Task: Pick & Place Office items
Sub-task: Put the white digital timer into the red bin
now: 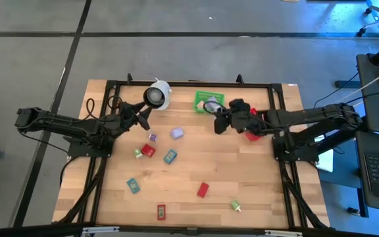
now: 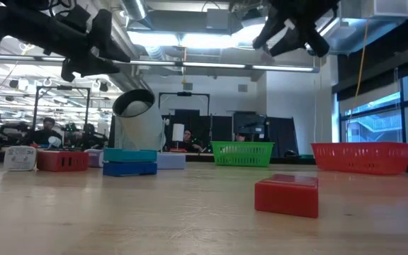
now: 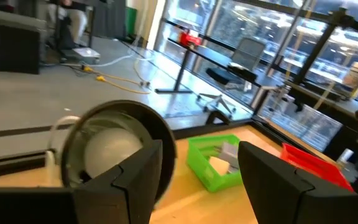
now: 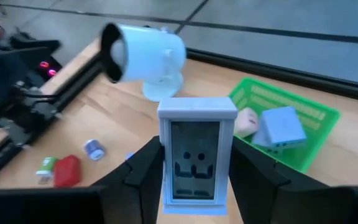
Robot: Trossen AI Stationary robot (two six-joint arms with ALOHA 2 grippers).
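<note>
Over by the green basket (image 1: 209, 102), right gripper (image 4: 194, 180) pinching a pale blue packet (image 4: 196, 155), left gripper (image 1: 142, 117) jaws spread beside the white lamp (image 1: 158, 95), holding nothing

No readable text, label, brand, number or sign is showing in any view. The pale blue packet (image 4: 196, 155), sitting between the right gripper's (image 4: 196, 180) fingers, is displaying only dark shapes behind its window, not letters. Markings on the small pieces lying on the table (image 1: 189, 197) are too small to read.
</note>
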